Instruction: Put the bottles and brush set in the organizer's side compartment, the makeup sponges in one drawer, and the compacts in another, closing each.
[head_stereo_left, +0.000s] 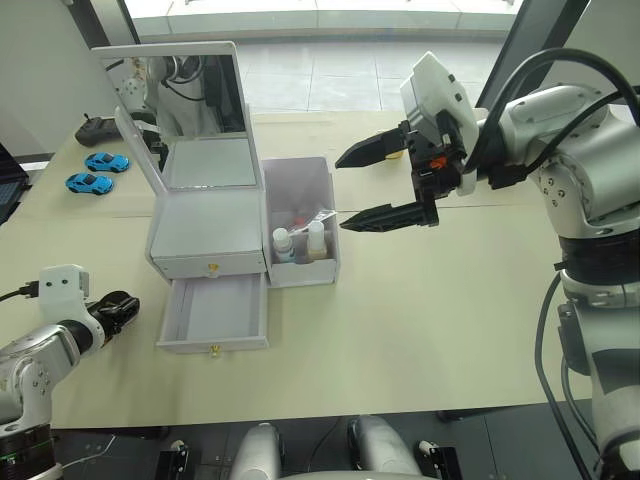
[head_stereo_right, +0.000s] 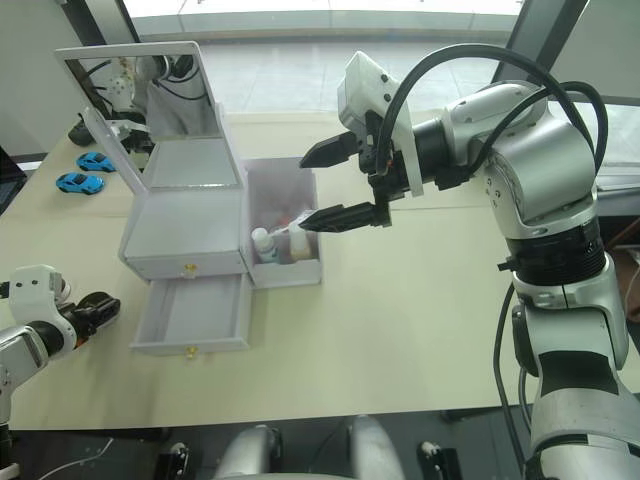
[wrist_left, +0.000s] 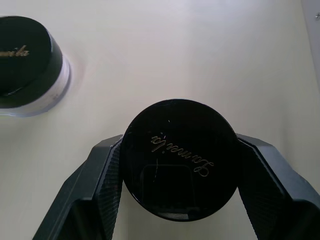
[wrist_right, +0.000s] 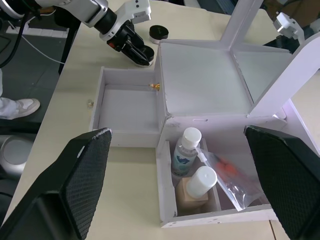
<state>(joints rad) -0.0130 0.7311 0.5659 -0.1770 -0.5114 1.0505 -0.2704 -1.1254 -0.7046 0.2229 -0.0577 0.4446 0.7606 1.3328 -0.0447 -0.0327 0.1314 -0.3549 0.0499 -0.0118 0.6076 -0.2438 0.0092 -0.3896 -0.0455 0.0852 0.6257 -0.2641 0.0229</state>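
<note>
The white organizer (head_stereo_left: 205, 235) stands with its mirror lid up and its lower drawer (head_stereo_left: 215, 312) pulled out and empty; the upper drawer is closed. Its side compartment (head_stereo_left: 325, 180) holds two bottles (head_stereo_left: 283, 243) (head_stereo_left: 316, 238) and the bagged brush set (wrist_right: 230, 175). My right gripper (head_stereo_left: 342, 192) hangs open just above and right of that compartment, holding nothing. Left of the open drawer, my left gripper (head_stereo_left: 120, 310) is shut on a black compact (wrist_left: 177, 160) resting on the table. A second compact (wrist_left: 25, 60) lies close by. The makeup sponges are out of view.
Two blue toy cars (head_stereo_left: 105, 162) (head_stereo_left: 88, 182) and a black controller (head_stereo_left: 98, 128) lie at the table's far left. The table's front edge (head_stereo_left: 300, 415) runs nearer me than the left gripper. Bare tabletop stretches right of the organizer.
</note>
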